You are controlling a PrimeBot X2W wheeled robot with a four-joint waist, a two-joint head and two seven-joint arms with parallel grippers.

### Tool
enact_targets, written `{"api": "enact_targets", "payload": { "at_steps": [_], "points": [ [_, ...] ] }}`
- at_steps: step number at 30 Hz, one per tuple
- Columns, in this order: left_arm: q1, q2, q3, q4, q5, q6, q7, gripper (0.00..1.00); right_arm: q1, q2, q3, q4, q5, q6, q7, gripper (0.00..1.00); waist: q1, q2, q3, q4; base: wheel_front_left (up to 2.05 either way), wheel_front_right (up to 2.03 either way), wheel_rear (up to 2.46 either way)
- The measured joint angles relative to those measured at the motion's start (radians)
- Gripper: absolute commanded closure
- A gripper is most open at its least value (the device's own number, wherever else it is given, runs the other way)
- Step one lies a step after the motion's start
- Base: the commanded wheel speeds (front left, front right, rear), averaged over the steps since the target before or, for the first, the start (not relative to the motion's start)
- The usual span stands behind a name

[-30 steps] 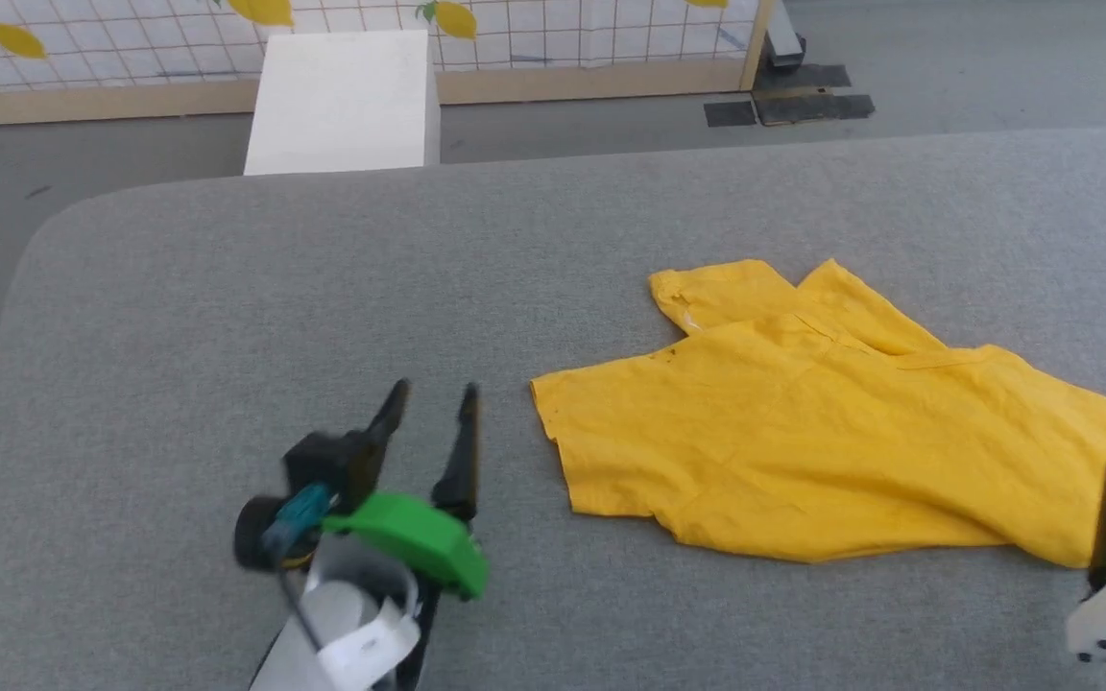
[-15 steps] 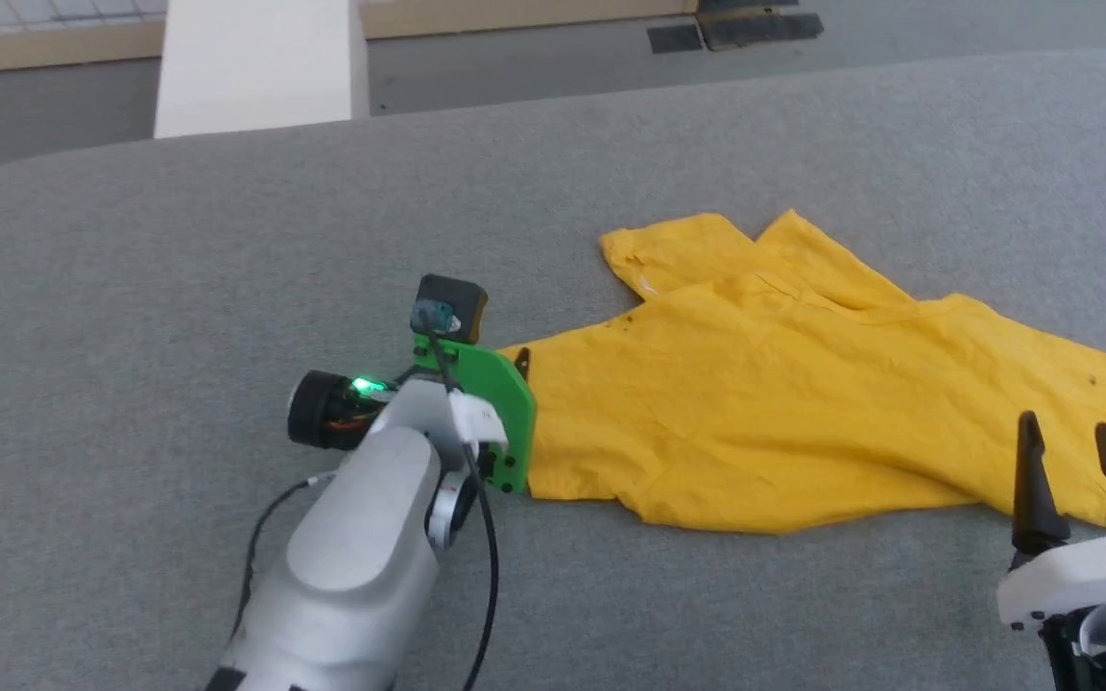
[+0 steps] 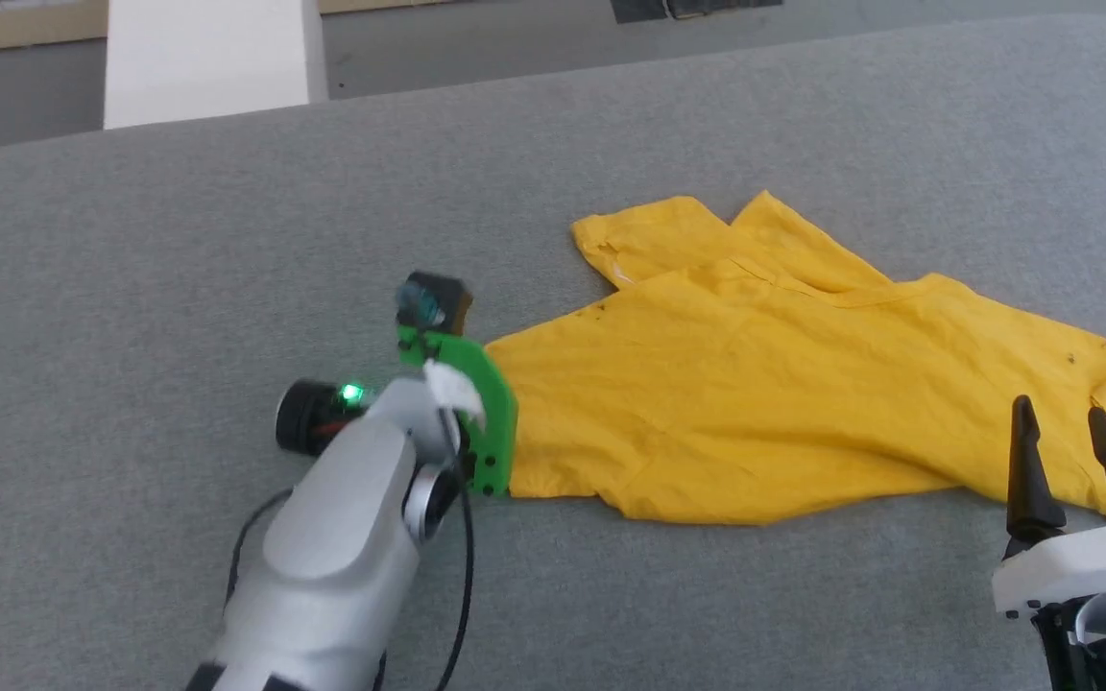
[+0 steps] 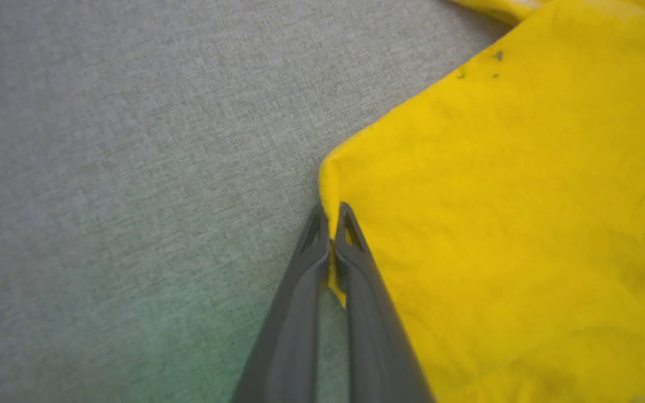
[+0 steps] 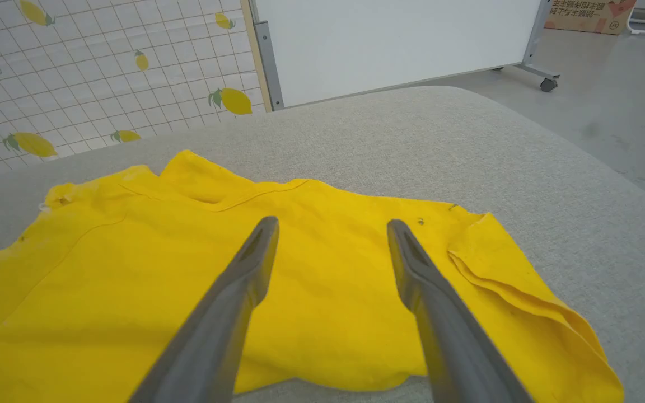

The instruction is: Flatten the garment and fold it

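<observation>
Left pincer (image 4: 331, 221) has come in from bare counter (image 3: 227, 240) and now clamps the garment (image 3: 755, 403) at its corner edge. Cloth spreads rightward from it, ahead of the right pincer (image 3: 1060, 413), jaws apart. Thin bite: a tug may slip it free.

Beyond the grey fabric-covered surface (image 3: 707, 125) stand a white block (image 3: 207, 58), a lemon-printed grid panel (image 5: 104, 73), a white board on castors (image 5: 395, 39) and a cardboard box (image 5: 588, 14) on grey floor (image 5: 625, 112).
</observation>
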Motion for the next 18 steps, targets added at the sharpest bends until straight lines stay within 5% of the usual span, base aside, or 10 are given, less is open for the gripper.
{"api": "enact_targets", "payload": {
  "at_steps": [7,17,18],
  "points": [
    [0.204,0.075,0.116,-0.148,-0.071,0.071,-0.117,1.00,0.002,0.000,-0.015,-0.023,-0.015,0.000,0.013,0.00,0.0000,0.0000,-0.041,0.044,0.00,0.00,0.00],
    [0.511,0.169,0.235,-0.411,-0.138,0.185,-0.126,1.00,0.026,-0.001,-0.054,-0.021,-0.098,0.000,0.143,0.00,0.0000,0.0000,-0.085,0.131,0.00,0.00,0.00],
    [0.530,0.168,0.240,-0.431,-0.151,0.189,-0.127,0.91,0.034,0.000,-0.052,-0.015,-0.116,0.000,0.172,0.00,0.0000,0.0000,-0.088,0.140,0.00,0.00,0.00]
  ]
}}
